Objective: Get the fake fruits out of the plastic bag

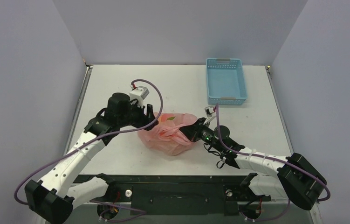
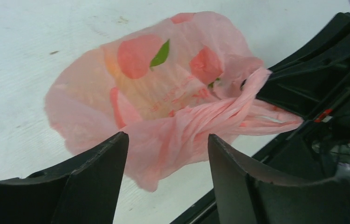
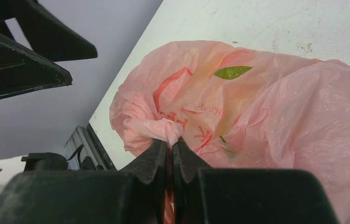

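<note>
On the table (image 1: 117,84), right fingers (image 3: 152,161) pinch the bag (image 3: 266,107), left fingers (image 2: 98,172) parted.

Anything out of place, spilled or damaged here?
Nothing stands out. The bag lies crumpled mid-table, its twisted handle pinched by the right gripper, the left gripper open beside it. The basket sits upright, far right.
</note>
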Robot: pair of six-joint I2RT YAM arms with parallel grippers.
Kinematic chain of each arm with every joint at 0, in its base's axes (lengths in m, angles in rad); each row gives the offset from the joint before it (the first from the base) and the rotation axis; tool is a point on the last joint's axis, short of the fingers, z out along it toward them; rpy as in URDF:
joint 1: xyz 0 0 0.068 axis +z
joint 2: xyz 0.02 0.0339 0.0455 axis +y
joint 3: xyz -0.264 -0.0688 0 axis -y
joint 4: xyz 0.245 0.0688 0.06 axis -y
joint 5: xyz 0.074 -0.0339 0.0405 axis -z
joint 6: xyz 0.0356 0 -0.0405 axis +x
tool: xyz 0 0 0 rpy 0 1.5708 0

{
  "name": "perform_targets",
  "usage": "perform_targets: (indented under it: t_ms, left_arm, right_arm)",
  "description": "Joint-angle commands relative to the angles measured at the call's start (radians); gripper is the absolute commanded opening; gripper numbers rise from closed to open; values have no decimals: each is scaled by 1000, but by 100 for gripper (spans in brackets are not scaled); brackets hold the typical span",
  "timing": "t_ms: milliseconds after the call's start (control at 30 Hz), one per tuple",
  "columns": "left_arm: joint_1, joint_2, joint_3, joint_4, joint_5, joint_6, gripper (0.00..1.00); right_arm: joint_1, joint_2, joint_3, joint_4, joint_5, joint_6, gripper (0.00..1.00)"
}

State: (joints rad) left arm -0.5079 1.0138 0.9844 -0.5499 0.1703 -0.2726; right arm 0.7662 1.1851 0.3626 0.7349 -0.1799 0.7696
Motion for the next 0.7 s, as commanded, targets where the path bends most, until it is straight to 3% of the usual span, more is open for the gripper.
perform_targets:
  t_ms: [0,100,200,300,533,667]
  left_arm:
    - [5,123,66,86,335,145,67]
    - [11,232,115,92,481,219,78]
    - [13,319,166,31,524,306,79]
    - [14,408,216,-47,538,388,74]
    - [12,433,186,-21,543,377,55]
    - [1,404,137,-13,541,360,56]
  right_arm:
    - [-4,-17,57,-4,-86,-66,0]
    - [-4,-24,72,-27,-118,-90,0]
    - [-4,-38,77,-50,-136,-105,0]
    - [-5,-49,81,-74,-154,-122,0]
    - [-4,-56,80,-91,-159,-137,0]
    - [-4,-47,81,-86,-161,-139,0]
